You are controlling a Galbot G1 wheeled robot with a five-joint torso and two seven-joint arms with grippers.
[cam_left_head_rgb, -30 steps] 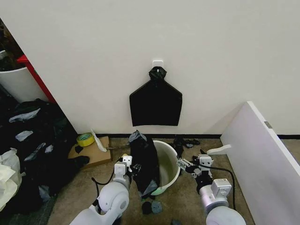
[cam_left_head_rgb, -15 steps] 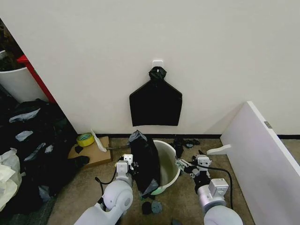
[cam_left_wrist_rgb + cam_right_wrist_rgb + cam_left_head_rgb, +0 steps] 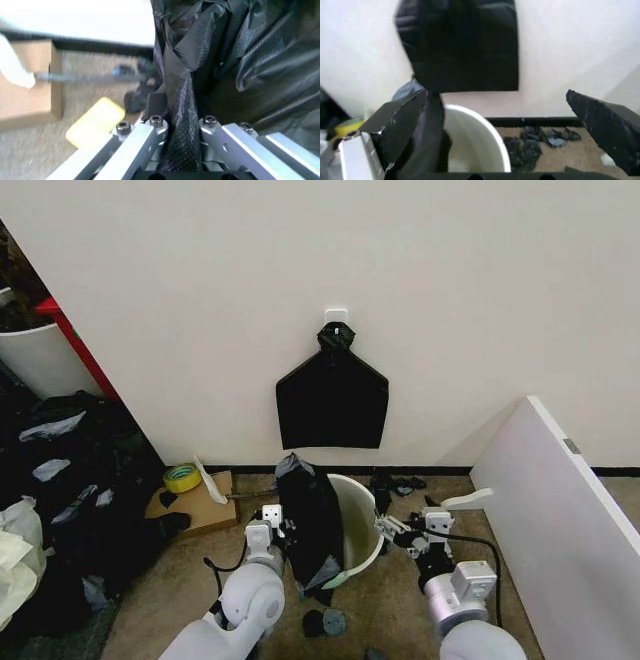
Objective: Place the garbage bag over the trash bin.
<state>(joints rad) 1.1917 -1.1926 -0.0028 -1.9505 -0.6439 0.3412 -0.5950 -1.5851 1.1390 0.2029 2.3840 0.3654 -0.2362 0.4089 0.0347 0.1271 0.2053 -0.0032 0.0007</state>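
Observation:
The black garbage bag [image 3: 308,520] hangs crinkled over the left side of the white trash bin [image 3: 366,520], covering that part of the rim. My left gripper [image 3: 272,526] is beside the bag's left edge. In the left wrist view it [image 3: 181,125] is shut on a twisted strand of the bag [image 3: 250,56]. My right gripper [image 3: 394,532] sits just right of the bin's rim. In the right wrist view it [image 3: 500,123] is open with nothing between its dark fingers [image 3: 402,116], facing the bin [image 3: 477,138] and the bag [image 3: 427,146].
A flat black fan-shaped bundle [image 3: 332,395] hangs on the wall behind the bin. A heap of dark bags [image 3: 70,480] fills the left. A cardboard box [image 3: 195,508] carries a yellow tape roll [image 3: 181,477]. A white board [image 3: 560,510] leans at right. Dark scraps [image 3: 325,620] lie near me.
My left gripper has shifted slightly upward with the bag, and the bag now covers a little more of the bin's opening. The right gripper has barely moved.

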